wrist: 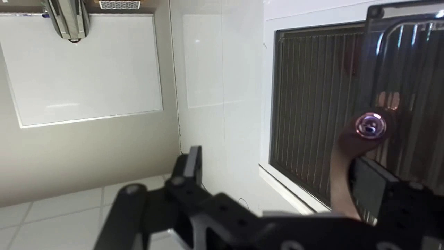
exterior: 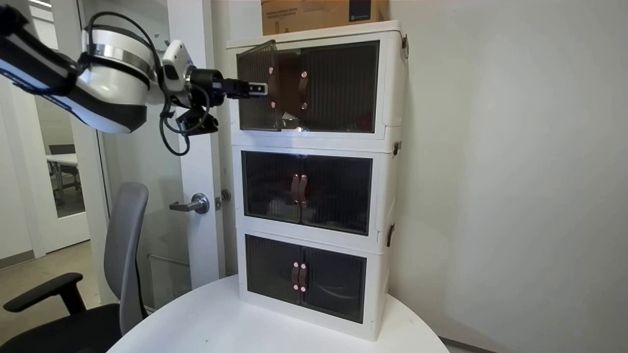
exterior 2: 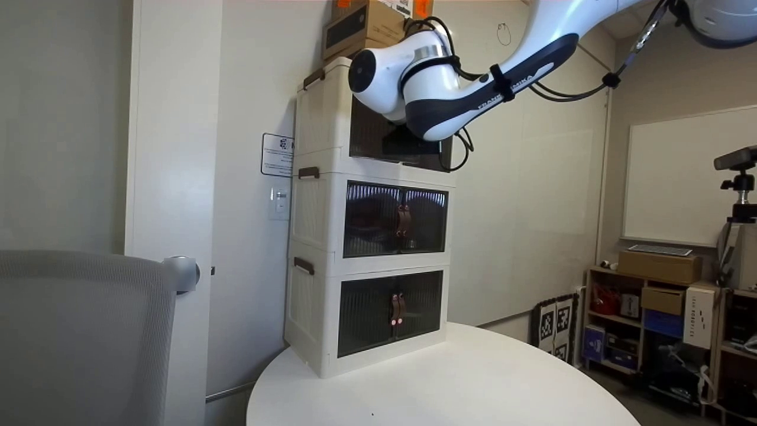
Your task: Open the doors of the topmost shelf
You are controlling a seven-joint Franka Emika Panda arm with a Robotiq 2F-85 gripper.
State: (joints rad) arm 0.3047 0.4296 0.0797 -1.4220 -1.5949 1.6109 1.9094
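Wrist view: hand (wrist: 278, 161) spread, 1 of 2 fingers (wrist: 373, 189) apparently btwn handle (wrist: 339, 180) & nearer door (wrist: 409, 62), prob. light, stiff; pull via handle. In an exterior view: top shelf (exterior: 389, 86) ahead of hand, 2 handles, 2 doors (exterior: 344, 87), nearer ajar. In an exterior view: 3 shelves (exterior 2: 310, 204), tabletop (exterior 2: 449, 384) below hand.

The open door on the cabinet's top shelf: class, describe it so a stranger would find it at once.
On the round white table stands a white-framed, three-tier cabinet. Go to its topmost shelf, then the dark, ribbed door with a brown handle. Its partner and the lower doors sit shut; this one juts outward.
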